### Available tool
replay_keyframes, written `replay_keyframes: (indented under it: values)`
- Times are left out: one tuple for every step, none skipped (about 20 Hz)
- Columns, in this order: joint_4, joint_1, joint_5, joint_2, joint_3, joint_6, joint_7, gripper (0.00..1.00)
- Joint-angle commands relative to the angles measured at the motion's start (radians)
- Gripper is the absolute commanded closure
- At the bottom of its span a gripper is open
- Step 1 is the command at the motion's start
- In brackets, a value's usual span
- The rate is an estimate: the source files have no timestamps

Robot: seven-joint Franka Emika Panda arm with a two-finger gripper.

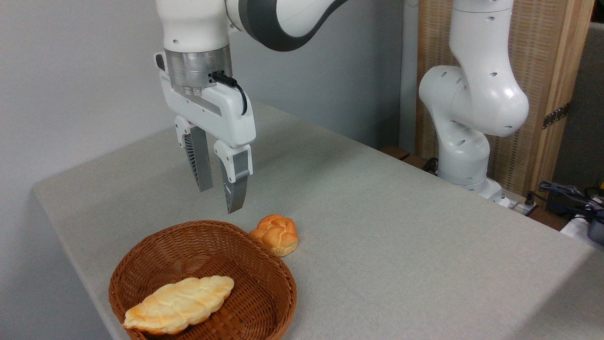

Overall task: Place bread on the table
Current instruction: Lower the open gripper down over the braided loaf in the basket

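The bread (179,303), a long pale-yellow braided loaf with browned ends, lies inside the brown wicker basket (264,269) at the front left. The table (401,236) is covered in light grey-beige cloth. My gripper (219,198) hangs above the basket's far rim, well above the loaf and behind it. Its two grey fingers point down with a gap between them, open and holding nothing.
A small round golden-orange knotted bun (276,234) sits on the cloth, touching the basket's far right rim. The arm's white base (465,156) stands at the table's back right. Cables and gear (575,198) lie beyond the right edge.
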Motion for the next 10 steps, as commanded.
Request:
replay_keyframes:
  values:
    - [0.009,-0.005,0.015,-0.004,0.024,0.005,-0.059,0.00]
    - [0.009,-0.005,0.015,-0.004,0.029,0.007,-0.056,0.00]
    - [0.009,-0.005,0.016,-0.004,0.029,0.007,-0.056,0.00]
    - [0.009,-0.007,0.016,-0.004,0.029,0.007,-0.057,0.00]
    - [0.009,-0.005,0.016,-0.004,0.029,0.005,-0.057,0.00]
    - [0.009,-0.007,0.016,-0.004,0.029,0.005,-0.059,0.00]
    - [0.009,-0.007,0.016,-0.004,0.029,0.007,-0.059,0.00]
    - [0.009,-0.005,0.016,-0.004,0.029,0.005,-0.059,0.00]
    - [0.009,-0.007,0.016,-0.005,0.031,0.005,-0.059,0.00]
    - [0.009,-0.007,0.016,-0.006,0.034,0.005,-0.059,0.00]
